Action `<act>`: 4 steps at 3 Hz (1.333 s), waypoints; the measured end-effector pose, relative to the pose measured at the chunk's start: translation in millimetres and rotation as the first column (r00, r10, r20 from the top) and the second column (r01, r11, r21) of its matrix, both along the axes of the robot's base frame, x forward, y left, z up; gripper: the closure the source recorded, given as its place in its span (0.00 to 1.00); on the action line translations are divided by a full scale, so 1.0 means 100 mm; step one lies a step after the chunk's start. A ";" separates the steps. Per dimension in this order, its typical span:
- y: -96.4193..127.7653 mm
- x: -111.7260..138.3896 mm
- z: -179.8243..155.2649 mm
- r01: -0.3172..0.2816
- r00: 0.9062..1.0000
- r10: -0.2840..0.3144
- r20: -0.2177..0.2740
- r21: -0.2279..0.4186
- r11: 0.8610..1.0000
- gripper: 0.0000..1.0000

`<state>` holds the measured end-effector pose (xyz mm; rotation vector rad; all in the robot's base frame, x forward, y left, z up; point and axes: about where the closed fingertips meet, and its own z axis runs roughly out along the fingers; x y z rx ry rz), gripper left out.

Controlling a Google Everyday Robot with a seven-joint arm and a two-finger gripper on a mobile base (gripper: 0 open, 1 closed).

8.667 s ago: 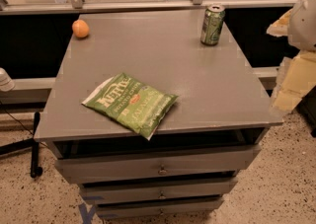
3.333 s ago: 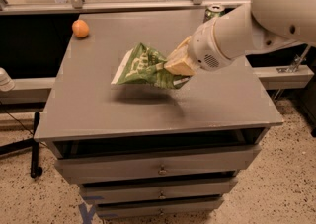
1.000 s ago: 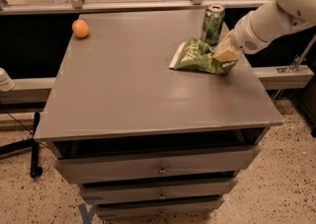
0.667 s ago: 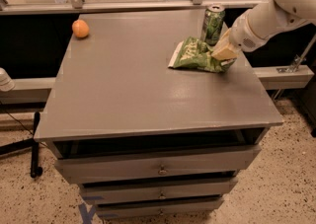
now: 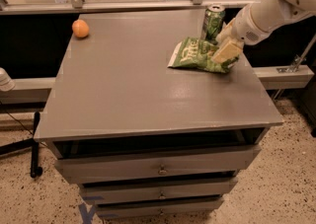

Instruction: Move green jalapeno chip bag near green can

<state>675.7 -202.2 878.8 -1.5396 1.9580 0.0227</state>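
The claw (image 5: 225,52) sits low over the far right part of the counter (image 5: 148,90), its two tan fingers parted at the right end of the green jalapeno chip bag (image 5: 193,54), which spreads out to the claw's left with its white end farthest from the fingers and its body resting on the surface. Just behind the claw, and a little to its left, the green can (image 5: 213,20) stands upright, so close to the bag's back edge that I cannot tell whether they touch. The white arm (image 5: 269,8) runs up and away to the claw's right. Far off to the claw's left, near the back corner, lies a small orange fruit (image 5: 80,28), and below the front edge are the drawers (image 5: 158,168). The carrying looks done and the step in hand is the set-down: the bag is already beside the can. The next move calls for lifting clear, up and to the right, without dragging the foil or knocking the can over. Against the earliest frame, the bag has gone from the near left of the counter, well apart from the can, to right beside it, and the arm has come in from the right edge; since the last two frames bag and claw have barely shifted, while can and fruit have stayed put
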 end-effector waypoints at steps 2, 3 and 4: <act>-0.02 0.00 0.12 0.005 1.000 -0.005 0.026 0.008 1.000 0.00; -0.04 -0.25 0.39 0.044 0.995 -0.054 0.083 0.110 0.993 0.00; -0.26 -0.76 0.69 0.112 0.979 -0.146 0.139 0.230 0.967 0.00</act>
